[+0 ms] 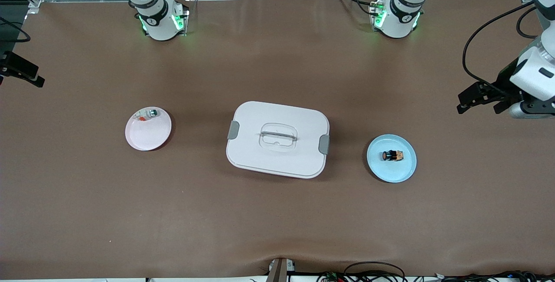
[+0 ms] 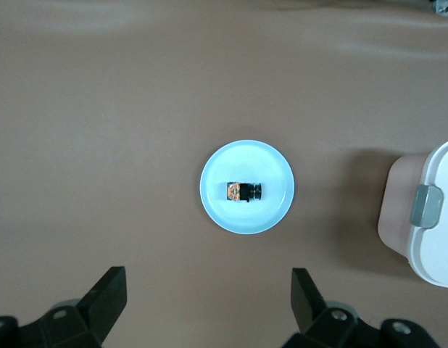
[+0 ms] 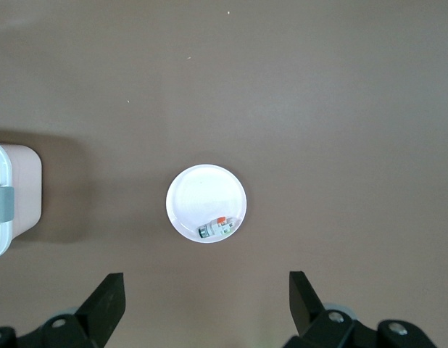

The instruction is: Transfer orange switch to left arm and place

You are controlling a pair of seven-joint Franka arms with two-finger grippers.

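Observation:
The orange switch (image 1: 393, 155) lies on its side on a blue plate (image 1: 405, 171), toward the left arm's end of the table; the left wrist view shows it too (image 2: 243, 191). The white box (image 1: 260, 156) sits shut at mid-table between the two plates; its edge shows in the left wrist view (image 2: 434, 217) and the right wrist view (image 3: 21, 192). My left gripper (image 1: 479, 102) is open and empty, high over the table at the left arm's end (image 2: 208, 301). My right gripper (image 1: 26, 73) is open and empty, high over the right arm's end (image 3: 206, 304).
A pink plate (image 1: 145, 139) toward the right arm's end holds a small white-silver piece with a green tip (image 1: 147, 114), also in the right wrist view (image 3: 215, 229). Cables run along the table's near edge (image 1: 373, 273).

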